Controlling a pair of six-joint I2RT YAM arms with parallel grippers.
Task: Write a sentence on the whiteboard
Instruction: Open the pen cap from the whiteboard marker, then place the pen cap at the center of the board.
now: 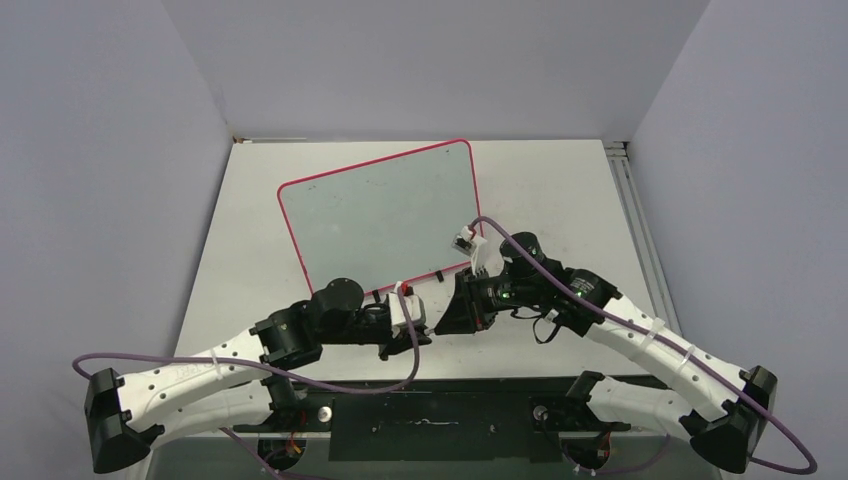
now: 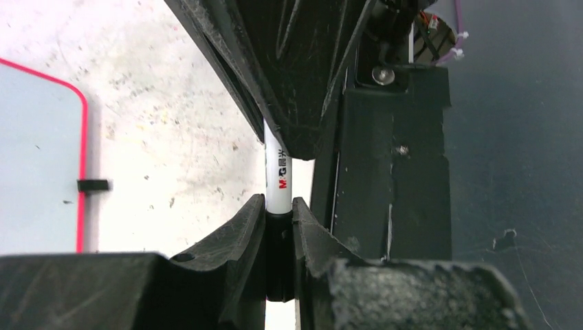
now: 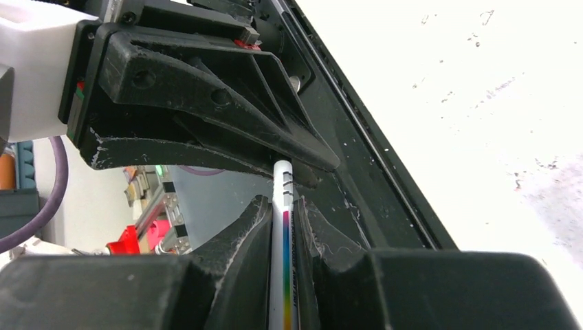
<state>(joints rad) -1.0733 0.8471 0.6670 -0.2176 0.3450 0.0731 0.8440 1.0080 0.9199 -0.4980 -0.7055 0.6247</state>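
Overhead and wrist views of the two arms at a white, scuffed table [image 1: 560, 200]. The whiteboard [image 1: 385, 210], a pale glossy panel with rounded corners and a thin pink-red rim [image 2: 81, 172], lies flat on the middle of the table, nearer the far edge. It is turned askew so that its right side sits farther back than its left. A small black foot [image 2: 93, 184] projects from the rim by the corner seen in the left wrist view. Both arms reach inward and meet close to the table's near edge, about mid-width, just in front of the board's near side. The left gripper [image 2: 278, 210] is closed on a white marker [image 2: 278, 175], which bears the printed letters "M&G" and runs straight out from between the fingers. The right gripper [image 3: 284, 206] is clamped on the other end of the same marker, where a rainbow-coloured stripe shows along the barrel. The two sets of fingertips face each other, with a short stretch of barrel bare between them.
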